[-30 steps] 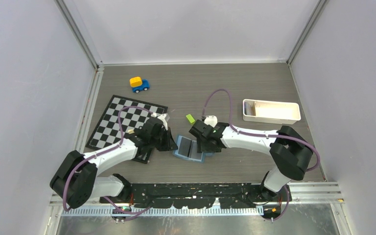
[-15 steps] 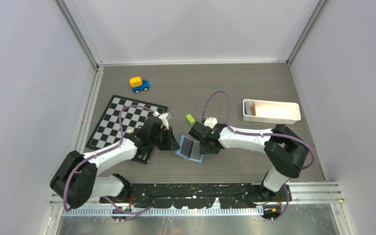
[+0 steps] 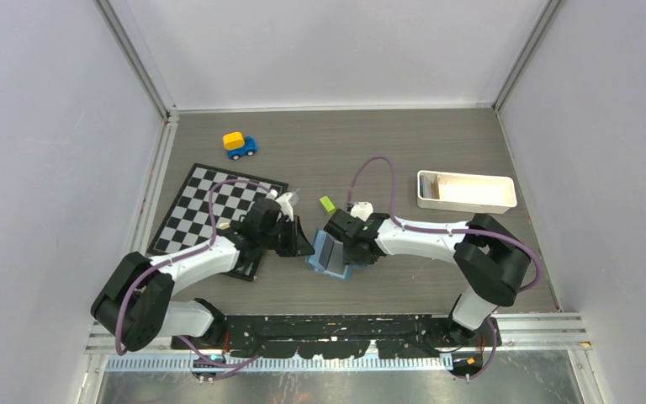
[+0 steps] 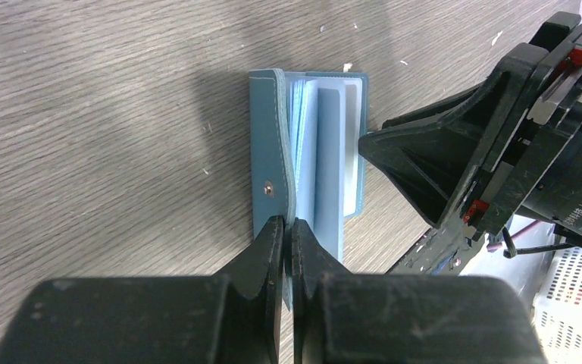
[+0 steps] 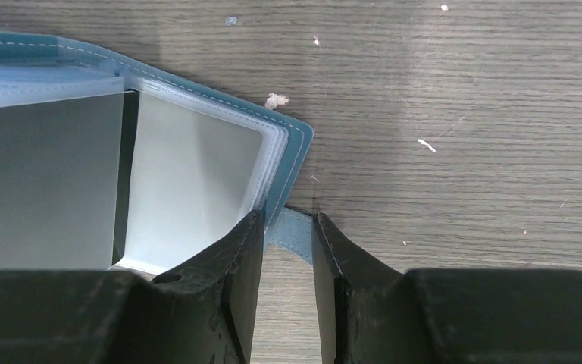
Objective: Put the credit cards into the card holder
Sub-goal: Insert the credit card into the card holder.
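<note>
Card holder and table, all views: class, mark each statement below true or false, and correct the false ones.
1. The left gripper is shut on the cover of the card holder. True.
2. The card holder lies folded shut. False: it is partly open, with its clear sleeves showing.
3. The toy car stands on the checkerboard. False: it stands on the bare table, beyond the board.
4. The white tray sits on the table's right side. True.
</note>
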You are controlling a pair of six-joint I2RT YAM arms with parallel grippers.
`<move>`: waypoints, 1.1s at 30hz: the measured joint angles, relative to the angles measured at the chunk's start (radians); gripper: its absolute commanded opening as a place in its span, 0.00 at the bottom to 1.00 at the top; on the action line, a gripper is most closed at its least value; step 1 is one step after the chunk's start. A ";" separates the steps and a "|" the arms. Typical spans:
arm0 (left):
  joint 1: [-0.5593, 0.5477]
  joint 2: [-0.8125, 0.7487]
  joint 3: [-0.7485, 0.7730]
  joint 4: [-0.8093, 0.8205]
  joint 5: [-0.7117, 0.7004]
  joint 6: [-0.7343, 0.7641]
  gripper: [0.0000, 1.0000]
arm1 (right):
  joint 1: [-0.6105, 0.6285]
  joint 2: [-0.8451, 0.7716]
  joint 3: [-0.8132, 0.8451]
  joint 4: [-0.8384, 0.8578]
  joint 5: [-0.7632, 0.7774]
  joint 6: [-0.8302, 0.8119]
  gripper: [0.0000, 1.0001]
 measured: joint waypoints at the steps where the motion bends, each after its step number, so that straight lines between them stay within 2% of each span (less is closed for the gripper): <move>1: 0.000 0.005 0.000 0.003 0.002 -0.001 0.00 | 0.000 0.000 0.000 0.001 0.000 0.000 0.35; 12: -0.008 0.019 0.018 -0.019 -0.044 -0.016 0.00 | 0.000 -0.008 -0.013 0.012 0.001 0.008 0.35; 24: -0.034 0.074 0.044 0.021 -0.024 -0.038 0.00 | 0.000 -0.025 -0.036 0.034 0.005 0.031 0.35; 33: -0.042 0.056 0.050 -0.022 -0.098 -0.045 0.00 | -0.010 -0.070 -0.089 0.078 0.011 0.054 0.37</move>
